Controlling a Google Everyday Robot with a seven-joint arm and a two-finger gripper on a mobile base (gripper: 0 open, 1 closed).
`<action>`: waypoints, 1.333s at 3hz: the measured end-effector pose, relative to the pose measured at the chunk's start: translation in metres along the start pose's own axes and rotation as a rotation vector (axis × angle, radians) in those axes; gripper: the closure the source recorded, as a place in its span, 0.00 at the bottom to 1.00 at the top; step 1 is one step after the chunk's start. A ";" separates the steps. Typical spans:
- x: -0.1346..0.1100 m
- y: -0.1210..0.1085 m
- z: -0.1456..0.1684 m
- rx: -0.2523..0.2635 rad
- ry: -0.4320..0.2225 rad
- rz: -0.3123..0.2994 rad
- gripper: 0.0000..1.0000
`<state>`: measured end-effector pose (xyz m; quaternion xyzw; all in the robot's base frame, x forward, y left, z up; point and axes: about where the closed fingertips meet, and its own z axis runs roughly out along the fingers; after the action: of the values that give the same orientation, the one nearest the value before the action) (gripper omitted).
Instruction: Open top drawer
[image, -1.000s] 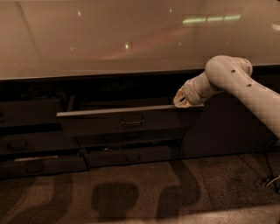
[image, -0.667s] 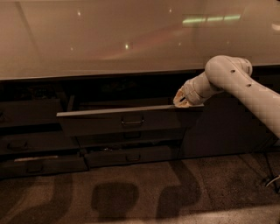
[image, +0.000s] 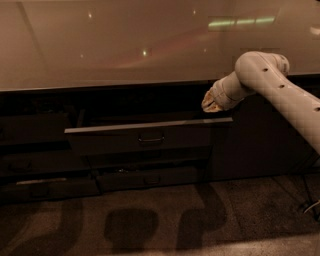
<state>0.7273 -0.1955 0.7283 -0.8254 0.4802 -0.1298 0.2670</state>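
The top drawer (image: 110, 141) stands pulled out from the dark cabinet, its pale top edge running left to right below the counter. A small pull handle (image: 151, 138) sits at the centre of its dark front. My gripper (image: 211, 104) hangs at the end of the white arm (image: 280, 85), just above the drawer's right end and close to the cabinet opening. The inside of the drawer is in shadow.
A wide pale countertop (image: 125, 45) overhangs the cabinet. A slimmer drawer front (image: 150, 177) below is slightly out, with more dark fronts at left (image: 35, 125). A plain dark cabinet door (image: 260, 145) is behind the arm. Carpeted floor (image: 160, 220) lies in front.
My gripper has lifted slightly off the drawer's right end, uncovering more of the top edge. The drawer itself has not moved.
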 end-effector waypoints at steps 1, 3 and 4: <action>0.005 0.005 0.010 0.011 -0.088 0.042 1.00; 0.015 0.025 0.048 0.006 -0.354 0.142 1.00; 0.015 0.025 0.048 0.006 -0.354 0.142 1.00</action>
<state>0.7398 -0.2032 0.6741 -0.7987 0.4823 0.0350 0.3582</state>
